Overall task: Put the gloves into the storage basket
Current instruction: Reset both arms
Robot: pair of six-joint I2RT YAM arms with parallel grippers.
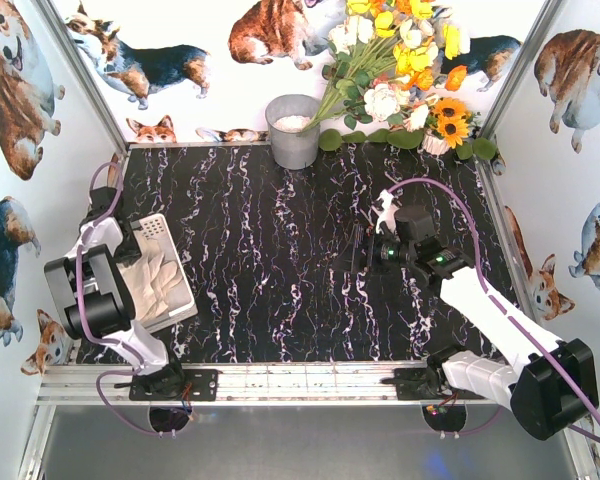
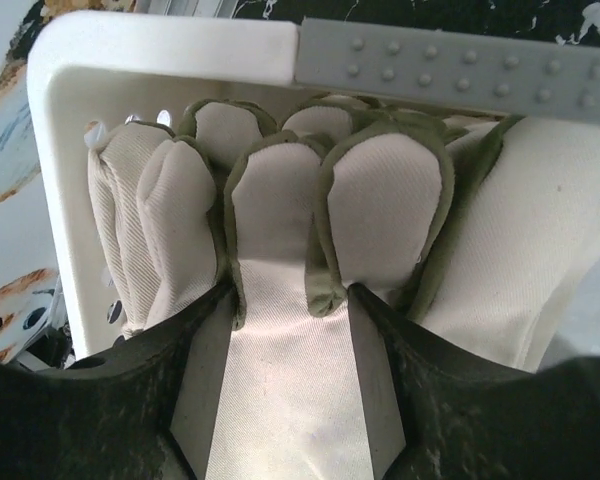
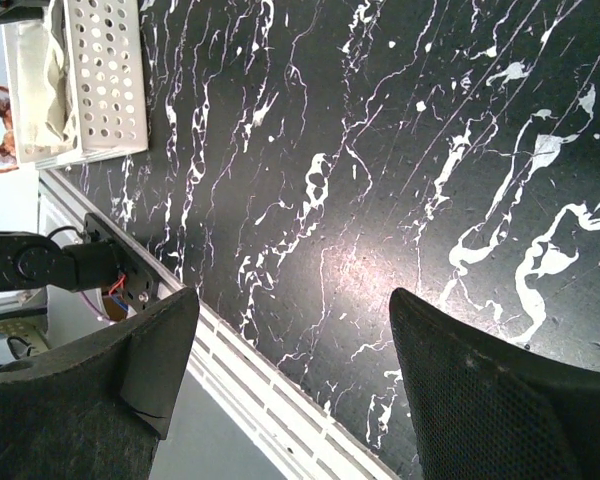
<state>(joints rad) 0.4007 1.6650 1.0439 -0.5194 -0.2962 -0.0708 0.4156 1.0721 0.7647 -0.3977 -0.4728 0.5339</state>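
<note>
**Containers, near to far (top view)**
- Basket: at 9 o'clock on the desk, against the left wall. It holds the gloves, stacked flat and filling it nearly rim to rim.
- The left fingers reach into the basket from its near end. They are partly open around the top glove, one on each side of its cuff, with the glove's fingertips pointing at the far rim.
- The right fingers stand wide open and hold nothing. They hang over bare desk just right of the middle, well apart from the basket.
- Bucket: at 12 o'clock on the far edge of the desk, upright. Something pale lies inside it; what it is cannot be told.
- Flowers: at 1 o'clock, leaning right with their stems in the bucket.

**Materials, textures, shapes**
- Basket: white plastic and rectangular, with a smooth rounded rim and side walls pierced by rows of round holes.
- Gloves: cream woven cloth, soft and creased. The rounded finger ends are edged in grey-brown.
- Fingers: black with a matt, grainy surface.
- Desk: glossy black, veined in white like marble, with a ribbed metal rail along the near edge.
- Bucket: grey metal, tapering toward its base.
- Flowers: yellow, white and orange heads with green leaves.
</note>
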